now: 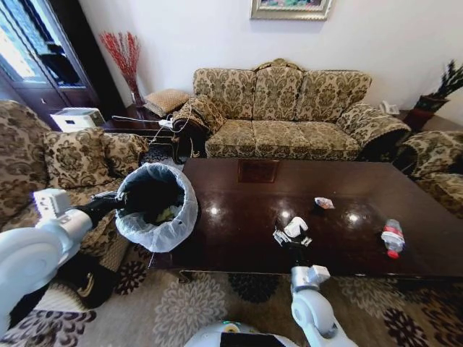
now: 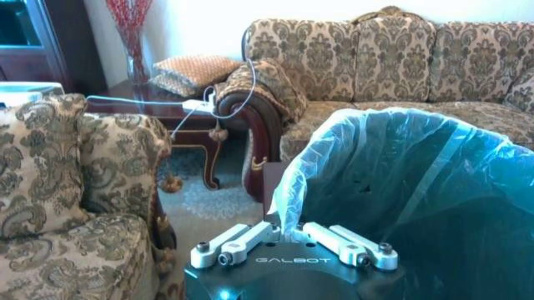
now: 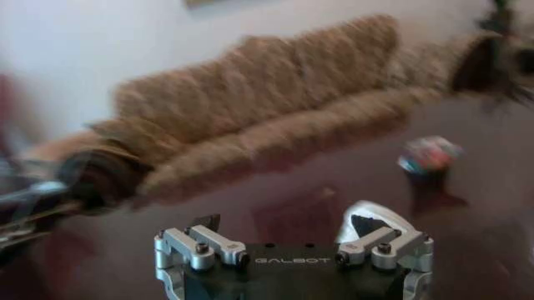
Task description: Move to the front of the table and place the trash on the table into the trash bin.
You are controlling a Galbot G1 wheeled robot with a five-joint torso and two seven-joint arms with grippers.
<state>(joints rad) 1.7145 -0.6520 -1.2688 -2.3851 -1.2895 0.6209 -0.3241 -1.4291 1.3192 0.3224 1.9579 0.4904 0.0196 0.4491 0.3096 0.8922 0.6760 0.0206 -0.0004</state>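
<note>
The right gripper [image 1: 293, 237] sits low over the near edge of the long dark glossy wooden counter [image 1: 239, 217], its fingers open by a crumpled white paper cup [image 1: 295, 227]; in the right wrist view that cup [image 3: 373, 220] shows against one finger, just above the polished top. Beyond it on the same surface lies a small crinkled wrapper with red and blue print [image 1: 324, 203], apart from the cup, and well off toward the right end a clear plastic bottle with a red label and cap [image 1: 392, 237] lies on its side. A square inlay [image 1: 258, 170] marks the middle of the counter near its far edge, and the varnish throws back bright spots of ceiling light.

The left gripper [image 1: 121, 204] is clamped on the rim of the round dark trash bin lined with a translucent whitish plastic bag [image 1: 157, 210], holding it up at the counter's left end; the left wrist view shows the fingers [image 2: 237, 240] narrowed over the folded bag edge [image 2: 294, 206]. Some pale scraps already lie inside the bin.

Around the counter stand a three-seat sofa in gold floral brocade [image 1: 286, 112] along the far wall, a matching armchair [image 1: 65, 163] on the left and another on the right [image 1: 438, 163]. A patterned rug [image 1: 181, 307] covers the floor, and a vase of red twigs [image 1: 124, 58] stands in the far left corner.
</note>
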